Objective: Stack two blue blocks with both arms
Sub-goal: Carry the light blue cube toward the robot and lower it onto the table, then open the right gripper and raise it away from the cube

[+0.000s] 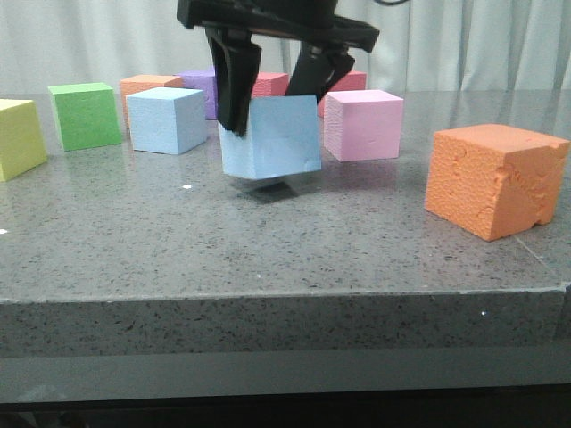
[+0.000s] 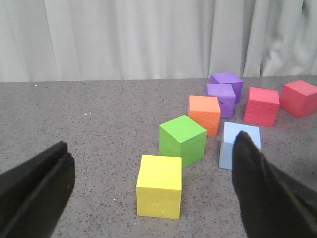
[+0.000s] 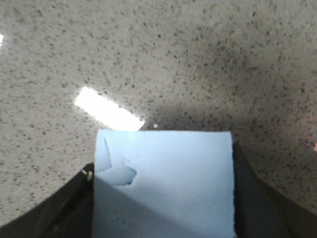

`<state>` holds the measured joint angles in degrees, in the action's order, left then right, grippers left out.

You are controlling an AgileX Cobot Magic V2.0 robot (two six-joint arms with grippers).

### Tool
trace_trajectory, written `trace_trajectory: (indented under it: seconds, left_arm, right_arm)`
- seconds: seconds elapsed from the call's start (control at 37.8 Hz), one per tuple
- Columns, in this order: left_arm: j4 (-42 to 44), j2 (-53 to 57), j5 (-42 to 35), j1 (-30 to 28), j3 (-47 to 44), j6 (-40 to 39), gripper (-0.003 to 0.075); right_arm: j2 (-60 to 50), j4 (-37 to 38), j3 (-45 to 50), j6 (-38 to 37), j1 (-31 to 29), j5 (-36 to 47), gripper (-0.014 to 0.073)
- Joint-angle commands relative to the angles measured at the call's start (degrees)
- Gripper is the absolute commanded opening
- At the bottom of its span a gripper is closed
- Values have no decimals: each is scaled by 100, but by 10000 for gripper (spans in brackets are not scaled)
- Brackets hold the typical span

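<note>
Right gripper [image 1: 272, 102] clamps a blue block [image 1: 270, 138] above the surface; carry it level onto the other blue block [image 1: 166, 119]. Left gripper [image 2: 148, 191] gapes apart.

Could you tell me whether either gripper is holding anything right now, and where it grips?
The right gripper holds a blue block by two opposite side faces, lifted just off the table. The left gripper is open and empty.

My right tool [image 1: 272, 89] holds one block [image 1: 270, 138] off the counter [image 1: 268, 241]. The other block [image 1: 166, 119] sits left of it and behind; my left tool [image 2: 148, 193] is apart.
</note>
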<state>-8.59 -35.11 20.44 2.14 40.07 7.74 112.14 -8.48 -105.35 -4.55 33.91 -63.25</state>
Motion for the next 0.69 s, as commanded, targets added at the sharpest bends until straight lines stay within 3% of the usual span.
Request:
trace_trajectory:
  seconds: [0.0, 0.37, 0.58, 0.66]
  left_arm:
    - [-72, -38, -481, 6, 184, -44, 617]
    - [-72, -38, -481, 6, 184, -44, 617]
    - [-72, -38, -481, 6, 184, -44, 617]
    - [-72, -38, -481, 6, 184, -44, 617]
  right_arm:
    - [-345, 1, -21, -18, 0, 328, 309]
    - [-345, -4, 42, -12, 0, 204, 316]
    - [-345, -57, 42, -12, 0, 113, 551]
    - [-380, -57, 42, -12, 0, 93, 584]
